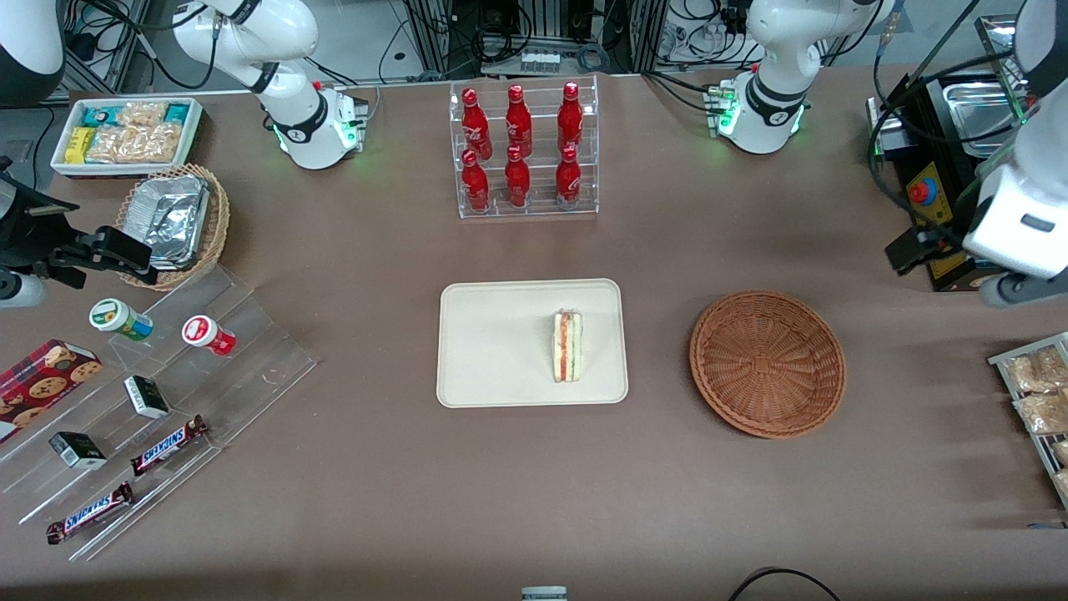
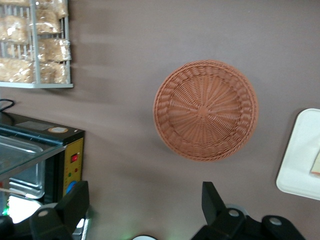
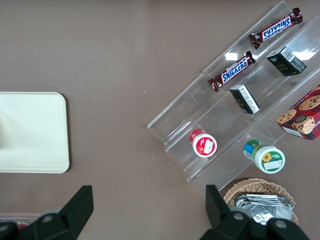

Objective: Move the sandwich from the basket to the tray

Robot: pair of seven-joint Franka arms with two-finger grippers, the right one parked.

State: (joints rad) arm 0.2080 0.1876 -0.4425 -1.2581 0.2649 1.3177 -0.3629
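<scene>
The sandwich (image 1: pixel 568 346) stands on edge on the cream-white tray (image 1: pixel 492 367), toward the side of the tray that faces the basket. The reddish-brown wicker basket (image 1: pixel 768 363) holds nothing and sits beside the tray, toward the working arm's end. My left gripper (image 1: pixel 914 248) hangs high above the table, farther from the front camera than the basket and close to a black appliance. In the left wrist view the gripper (image 2: pixel 144 187) is open with only bare table between its fingers; the basket (image 2: pixel 205 110) and a corner of the tray (image 2: pixel 300 155) show below it.
A clear rack of red bottles (image 1: pixel 521 150) stands farther from the front camera than the tray. A black appliance (image 1: pixel 934 192) and a wire rack of snack packets (image 1: pixel 1039 401) sit at the working arm's end. A stepped acrylic shelf (image 1: pixel 167 392), a foil-lined basket (image 1: pixel 175 221) and a snack box (image 1: pixel 125 133) are at the parked arm's end.
</scene>
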